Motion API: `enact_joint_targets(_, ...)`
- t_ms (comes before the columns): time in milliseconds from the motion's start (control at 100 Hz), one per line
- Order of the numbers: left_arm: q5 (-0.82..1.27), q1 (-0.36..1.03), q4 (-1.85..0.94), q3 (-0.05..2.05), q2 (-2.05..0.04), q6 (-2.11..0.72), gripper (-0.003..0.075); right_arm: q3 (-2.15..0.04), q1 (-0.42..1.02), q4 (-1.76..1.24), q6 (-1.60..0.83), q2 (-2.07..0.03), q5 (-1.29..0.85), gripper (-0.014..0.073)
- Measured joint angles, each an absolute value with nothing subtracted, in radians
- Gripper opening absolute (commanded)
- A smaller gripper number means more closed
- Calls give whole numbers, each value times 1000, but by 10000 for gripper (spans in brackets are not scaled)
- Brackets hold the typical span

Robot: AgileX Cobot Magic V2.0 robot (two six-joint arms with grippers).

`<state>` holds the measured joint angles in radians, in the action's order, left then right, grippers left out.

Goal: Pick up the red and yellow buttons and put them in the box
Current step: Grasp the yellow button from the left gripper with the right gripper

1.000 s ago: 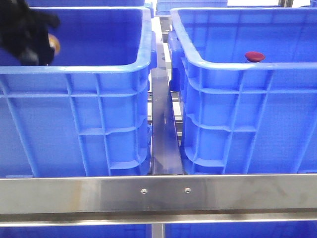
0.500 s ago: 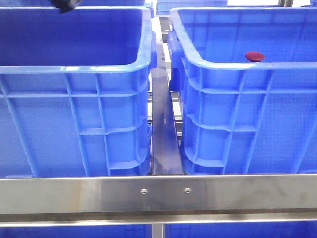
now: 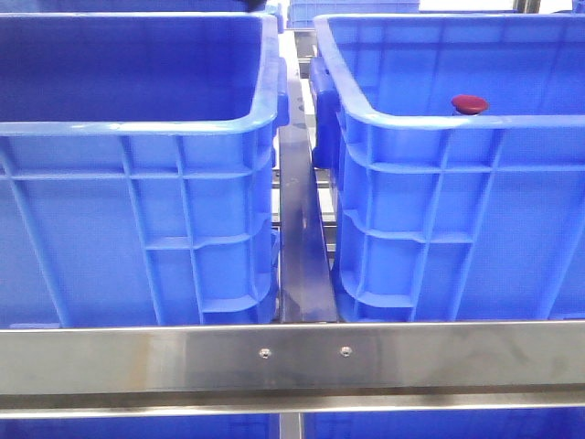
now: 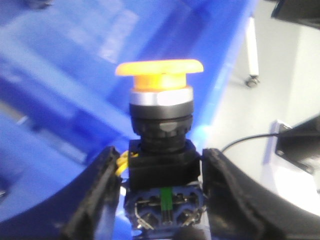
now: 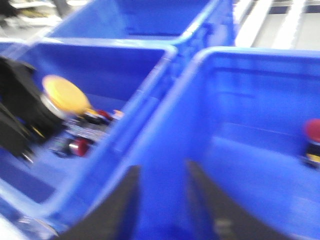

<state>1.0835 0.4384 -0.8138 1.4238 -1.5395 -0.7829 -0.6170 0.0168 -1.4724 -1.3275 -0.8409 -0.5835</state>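
1. While the front view now barely shows the left arm seen a moment ago, the left claw (image 4: 162, 192) grips the yellow button (image 4: 160, 75).
2. Right claw (image 5: 160, 200) hangs open, empty.
3. Red button (image 3: 470, 103) sits in the right box (image 3: 439, 123).

Two crates side by side behind a rail

Left crate (image 3: 137, 183) at 9 o'clock, right crate (image 3: 457, 210) at 3; a button (image 3: 470, 103) inside the right one; rail (image 3: 292, 358) at 6.
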Motion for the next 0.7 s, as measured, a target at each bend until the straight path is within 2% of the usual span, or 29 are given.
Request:
enact_joint_targets(50, 1084, 453, -814, 1424, -1539, -783, 113, -625, 17, -1520, -1327, -853, -618, 668)
enact_joint_targets(230, 1082, 476, -814, 1424, -1539, -785, 113, -662, 17, -1717, -1289, -931, -754, 611)
enact_joint_targets(420, 1080, 476, -814, 1424, -1539, -786, 113, -713, 25, -1764, -1193, -1058, -844, 610)
enact_joint_targets(700, 1072, 476, -814, 1424, -1539, -788, 113, -804, 151, -1772, -1153, -1239, -855, 610)
